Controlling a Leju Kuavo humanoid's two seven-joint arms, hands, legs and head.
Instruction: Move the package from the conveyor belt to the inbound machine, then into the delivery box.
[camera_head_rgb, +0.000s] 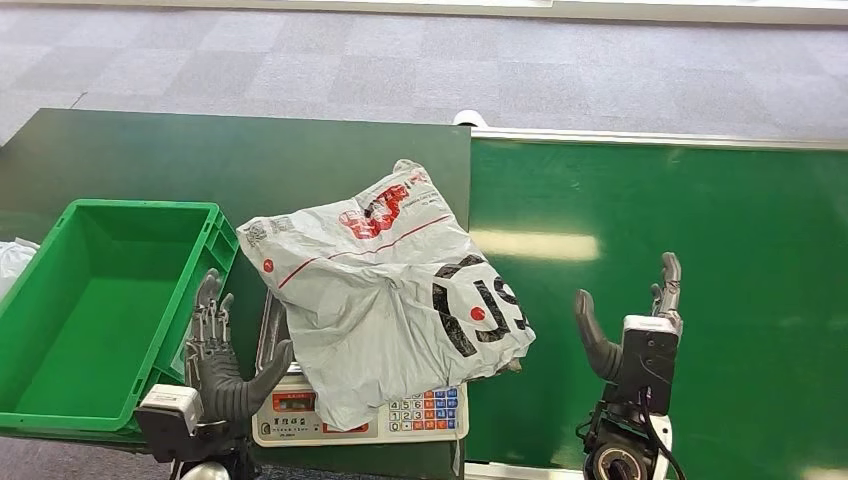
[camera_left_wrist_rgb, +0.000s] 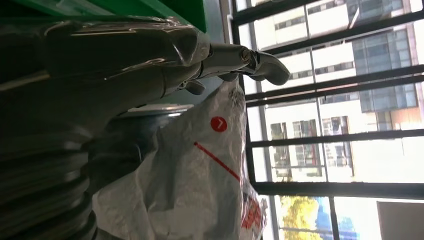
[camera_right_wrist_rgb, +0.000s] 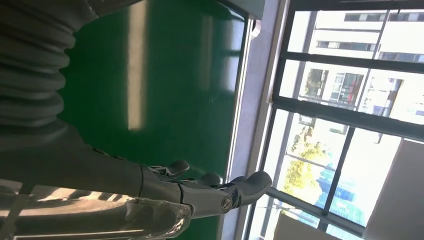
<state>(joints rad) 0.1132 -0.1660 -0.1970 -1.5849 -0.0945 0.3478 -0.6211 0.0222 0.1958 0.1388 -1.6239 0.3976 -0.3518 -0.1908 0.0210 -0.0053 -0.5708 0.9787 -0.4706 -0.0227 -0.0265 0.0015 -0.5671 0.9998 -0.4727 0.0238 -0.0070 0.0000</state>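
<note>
A crumpled grey plastic package (camera_head_rgb: 385, 290) with red and black print lies on the inbound machine (camera_head_rgb: 360, 412), a scale with a keypad at its front. My left hand (camera_head_rgb: 222, 360) stands open just left of the package, between it and the green delivery box (camera_head_rgb: 100, 310). Its fingers (camera_left_wrist_rgb: 250, 57) reach along the package (camera_left_wrist_rgb: 200, 185) in the left wrist view. My right hand (camera_head_rgb: 640, 335) is open over the green conveyor belt (camera_head_rgb: 680, 260), a little to the right of the package, holding nothing. In the right wrist view its fingers (camera_right_wrist_rgb: 220, 192) stretch out above the belt (camera_right_wrist_rgb: 165, 85).
A dark green table (camera_head_rgb: 200, 160) carries the delivery box and the scale. A bit of white plastic (camera_head_rgb: 12, 260) shows at the far left edge. Grey carpet floor (camera_head_rgb: 450, 60) lies beyond the belt's metal rim (camera_head_rgb: 660, 138).
</note>
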